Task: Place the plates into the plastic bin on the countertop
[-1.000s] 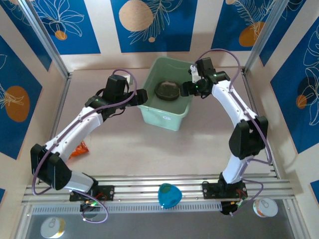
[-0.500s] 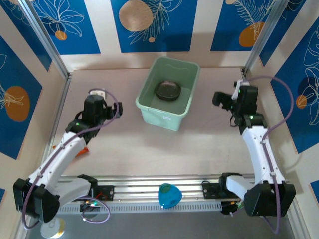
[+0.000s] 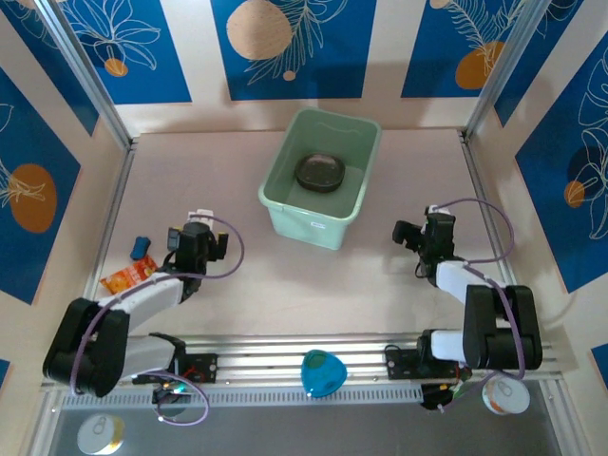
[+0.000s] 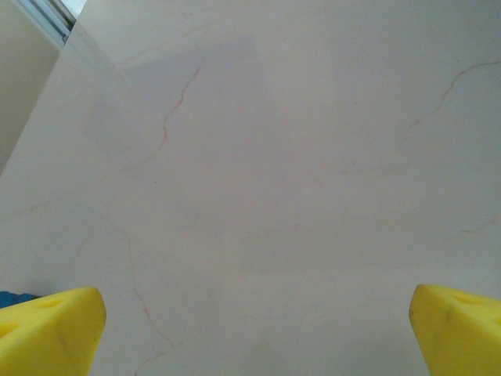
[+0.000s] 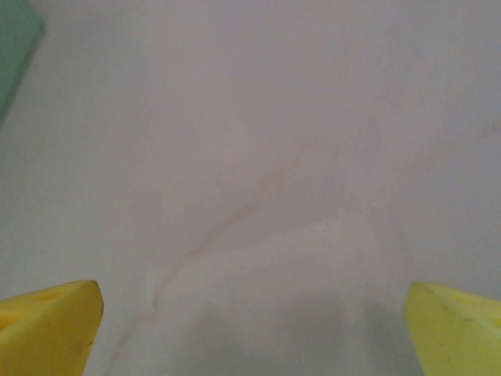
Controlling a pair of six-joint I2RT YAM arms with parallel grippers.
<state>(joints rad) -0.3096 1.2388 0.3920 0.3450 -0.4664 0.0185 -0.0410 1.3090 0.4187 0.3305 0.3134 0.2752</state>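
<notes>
The pale green plastic bin (image 3: 285, 204) stands at the middle back of the countertop (image 3: 313, 275), and a corner of the bin (image 5: 14, 47) shows in the right wrist view. A dark stack of translucent plates (image 3: 318, 173) lies inside it. My left gripper (image 3: 198, 237) hangs low over the countertop to the bin's front left, well apart from it. In the left wrist view the left gripper (image 4: 254, 337) is open, its yellow fingertips (image 4: 51, 329) wide apart over bare surface. My right gripper (image 3: 412, 236) sits to the bin's front right; the right gripper (image 5: 250, 329) is open and holds nothing.
An orange packet (image 3: 126, 277) and a small blue item (image 3: 141, 247) lie at the left, close to my left arm. A blue object (image 3: 323, 372) rests on the front metal rail (image 3: 285, 356). Two cans (image 3: 100, 432) (image 3: 505, 395) stand below the rail. Patterned walls enclose the sides and back.
Both arms have pulled back from the bin's sides and folded down towards their bases. Both grippers opened wider. The plates stay in the bin.
</notes>
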